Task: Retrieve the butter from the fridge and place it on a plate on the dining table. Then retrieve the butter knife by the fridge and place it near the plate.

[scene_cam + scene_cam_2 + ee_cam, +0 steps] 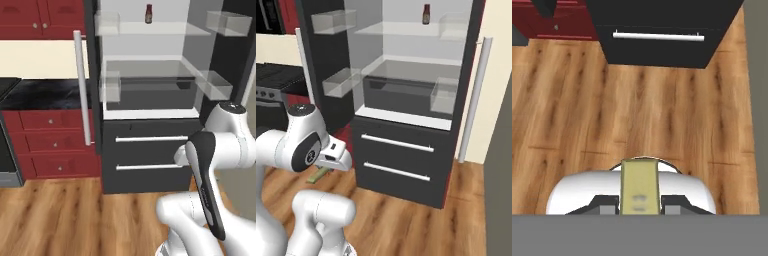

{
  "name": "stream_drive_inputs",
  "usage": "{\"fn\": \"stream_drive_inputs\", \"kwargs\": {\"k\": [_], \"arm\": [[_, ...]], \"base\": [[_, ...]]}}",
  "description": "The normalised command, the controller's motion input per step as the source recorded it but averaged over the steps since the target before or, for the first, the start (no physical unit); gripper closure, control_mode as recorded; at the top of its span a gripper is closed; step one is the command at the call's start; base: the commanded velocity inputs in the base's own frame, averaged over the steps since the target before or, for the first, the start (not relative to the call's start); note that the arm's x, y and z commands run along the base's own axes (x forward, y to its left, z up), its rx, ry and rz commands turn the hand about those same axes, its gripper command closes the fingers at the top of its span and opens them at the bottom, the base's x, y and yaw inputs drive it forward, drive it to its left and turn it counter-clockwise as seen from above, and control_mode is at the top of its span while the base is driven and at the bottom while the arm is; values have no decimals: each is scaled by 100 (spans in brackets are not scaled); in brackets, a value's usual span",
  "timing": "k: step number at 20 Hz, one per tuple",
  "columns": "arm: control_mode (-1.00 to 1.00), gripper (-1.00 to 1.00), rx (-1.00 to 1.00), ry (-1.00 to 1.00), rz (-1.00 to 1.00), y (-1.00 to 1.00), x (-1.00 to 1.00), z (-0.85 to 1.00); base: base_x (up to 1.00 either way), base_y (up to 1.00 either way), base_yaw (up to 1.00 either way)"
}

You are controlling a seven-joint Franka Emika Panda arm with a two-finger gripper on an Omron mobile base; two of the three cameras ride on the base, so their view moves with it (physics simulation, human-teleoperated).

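A tall dark grey fridge (150, 100) stands open above a brown wood-plank floor (637, 110), red drawers (55, 142) to its left. The gripper (640, 202) is clamped on the small yellow butter stick (640, 187), held over the floor before the fridge's lower drawers.
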Motion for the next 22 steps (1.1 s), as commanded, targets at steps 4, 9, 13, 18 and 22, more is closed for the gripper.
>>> {"fn": "stream_drive_inputs", "kwargs": {"k": [4,9,13,18,22], "arm": [[100,100,0,0,0,0,0,0],[100,100,0,0,0,0,0,0],[100,100,0,0,0,0,0,0],[100,100,0,0,0,0,0,0],[100,100,0,0,0,0,0,0]], "base": [[-41,7,43],[-41,18,44],[-49,22,51],[-41,11,56],[-22,0,60]]}}
